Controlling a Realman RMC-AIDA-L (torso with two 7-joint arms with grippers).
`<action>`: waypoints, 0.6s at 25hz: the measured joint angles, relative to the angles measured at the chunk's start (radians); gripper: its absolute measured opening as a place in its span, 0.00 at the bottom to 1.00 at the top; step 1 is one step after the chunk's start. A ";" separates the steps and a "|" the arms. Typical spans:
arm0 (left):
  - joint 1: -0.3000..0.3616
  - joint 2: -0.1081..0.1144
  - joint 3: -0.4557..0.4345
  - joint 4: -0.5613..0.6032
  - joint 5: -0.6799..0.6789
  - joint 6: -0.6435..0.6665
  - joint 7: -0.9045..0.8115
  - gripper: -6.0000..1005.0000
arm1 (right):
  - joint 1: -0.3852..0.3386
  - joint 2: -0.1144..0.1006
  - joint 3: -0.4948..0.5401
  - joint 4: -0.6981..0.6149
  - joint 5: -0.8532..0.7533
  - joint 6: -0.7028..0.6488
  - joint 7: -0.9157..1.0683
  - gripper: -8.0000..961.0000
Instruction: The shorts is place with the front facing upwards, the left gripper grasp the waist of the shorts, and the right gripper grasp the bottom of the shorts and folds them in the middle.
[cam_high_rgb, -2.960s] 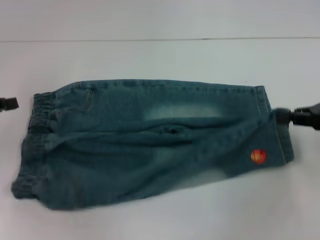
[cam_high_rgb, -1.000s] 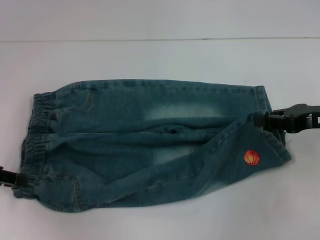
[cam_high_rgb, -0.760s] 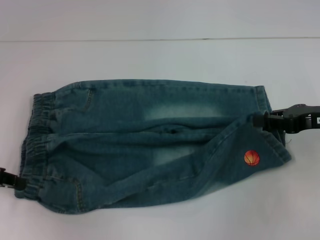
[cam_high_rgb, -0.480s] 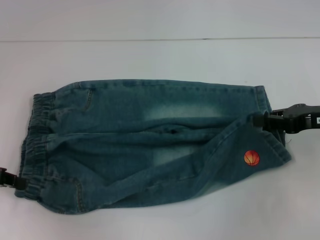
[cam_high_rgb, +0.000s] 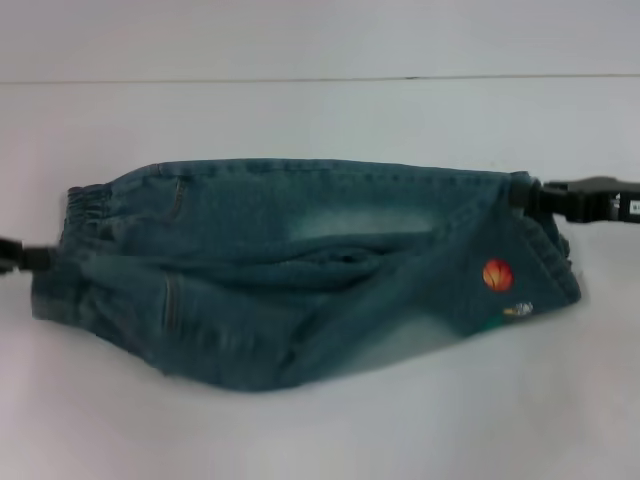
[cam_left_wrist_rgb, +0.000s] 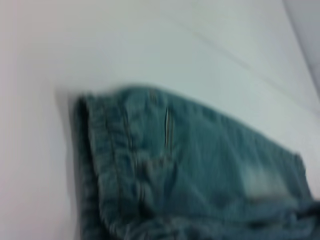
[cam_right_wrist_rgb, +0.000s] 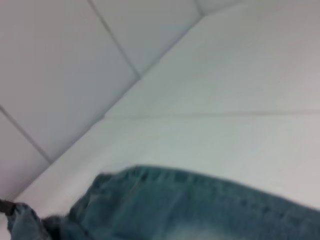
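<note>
The blue denim shorts (cam_high_rgb: 300, 270) lie across the white table, waist (cam_high_rgb: 75, 240) to the left and leg hems (cam_high_rgb: 555, 255) to the right. My left gripper (cam_high_rgb: 42, 258) is shut on the near corner of the waist and holds it raised. My right gripper (cam_high_rgb: 528, 196) is shut on the near leg's hem, lifted up by the far leg's hem. The near half of the shorts hangs between them, partly over the far half. The orange ball (cam_high_rgb: 497, 275) and a bit of print (cam_high_rgb: 516, 310) show on the lifted leg. The left wrist view shows the waist (cam_left_wrist_rgb: 102, 150); the right wrist view shows denim (cam_right_wrist_rgb: 190, 210).
The white table (cam_high_rgb: 320, 120) goes on beyond a seam (cam_high_rgb: 320, 78) behind the shorts. Bare table surface lies beyond the shorts and in front of them (cam_high_rgb: 320, 430).
Both grippers have moved toward the far side, carrying the near waist corner and near hem with them. The near edge of the shorts has lifted off the table.
</note>
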 joint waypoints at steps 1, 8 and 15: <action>-0.002 0.003 -0.003 -0.006 -0.017 -0.020 -0.004 0.03 | -0.001 0.002 0.002 0.005 0.019 0.008 -0.006 0.05; -0.004 -0.028 -0.005 -0.013 -0.149 -0.179 -0.020 0.03 | -0.020 0.023 0.011 0.015 0.090 0.067 -0.041 0.05; -0.018 -0.061 0.000 -0.034 -0.187 -0.368 -0.034 0.03 | -0.063 0.037 0.056 0.043 0.161 0.113 -0.093 0.05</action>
